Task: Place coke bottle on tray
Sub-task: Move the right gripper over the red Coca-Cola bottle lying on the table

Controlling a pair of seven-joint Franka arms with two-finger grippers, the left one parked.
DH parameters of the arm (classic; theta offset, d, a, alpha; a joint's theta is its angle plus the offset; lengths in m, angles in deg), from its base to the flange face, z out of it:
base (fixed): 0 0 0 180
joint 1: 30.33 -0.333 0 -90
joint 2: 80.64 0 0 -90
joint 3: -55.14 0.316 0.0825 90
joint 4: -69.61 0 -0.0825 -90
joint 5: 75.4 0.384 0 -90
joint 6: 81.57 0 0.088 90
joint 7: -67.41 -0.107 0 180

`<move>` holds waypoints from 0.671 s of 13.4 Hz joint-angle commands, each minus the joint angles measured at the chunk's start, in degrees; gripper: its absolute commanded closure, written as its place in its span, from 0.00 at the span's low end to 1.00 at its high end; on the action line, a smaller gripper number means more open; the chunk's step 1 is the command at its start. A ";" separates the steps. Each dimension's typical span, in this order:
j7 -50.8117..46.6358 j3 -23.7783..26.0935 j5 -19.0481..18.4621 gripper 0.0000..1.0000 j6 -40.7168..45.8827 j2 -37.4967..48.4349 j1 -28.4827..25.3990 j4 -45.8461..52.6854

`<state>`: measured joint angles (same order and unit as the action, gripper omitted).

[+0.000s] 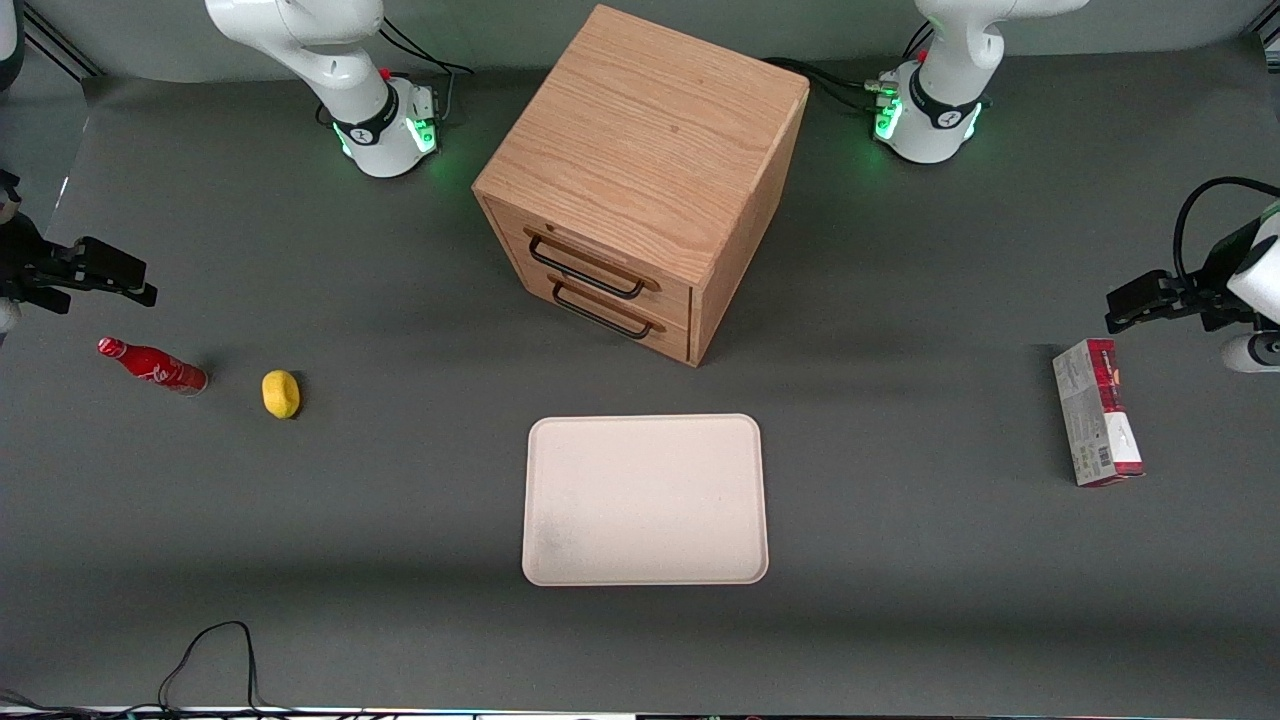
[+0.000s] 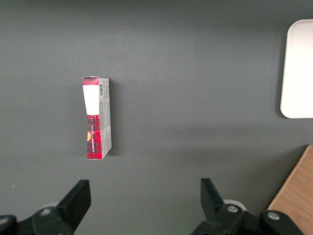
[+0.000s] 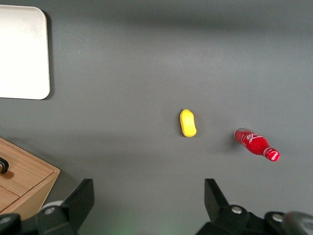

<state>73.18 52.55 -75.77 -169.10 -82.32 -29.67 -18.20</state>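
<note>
The coke bottle (image 1: 152, 365), small and red with white script and a red cap, rests on the grey table toward the working arm's end. It also shows in the right wrist view (image 3: 255, 143); I cannot tell whether it stands or lies. The cream-white tray (image 1: 645, 500) sits flat in the middle of the table, in front of the drawer cabinet, and two corners of this tray (image 3: 22, 54) reach the wrist view. My right gripper (image 1: 148, 282) hovers open above the table, slightly farther from the front camera than the bottle. Nothing is between the gripper (image 3: 149, 187) fingers.
A yellow lemon (image 1: 281, 393) lies beside the bottle, between it and the tray. A wooden two-drawer cabinet (image 1: 640, 180) stands farther back at the table's middle. A red-and-grey carton (image 1: 1097, 425) lies toward the parked arm's end.
</note>
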 commanded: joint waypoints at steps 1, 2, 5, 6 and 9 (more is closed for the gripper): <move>-1.81 -0.23 -0.16 0.00 0.70 0.53 -0.39 -0.25; -1.63 -0.23 -0.24 0.00 0.70 0.36 -0.48 -0.08; -1.72 -0.23 -0.07 0.00 0.70 -0.08 -0.40 0.10; -1.20 -0.40 -0.07 0.00 0.61 -0.08 -0.13 0.10; 4.31 -6.27 0.02 0.00 -0.36 -0.78 0.31 0.01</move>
<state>73.64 49.98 -75.78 -169.16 -82.74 -29.55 -18.25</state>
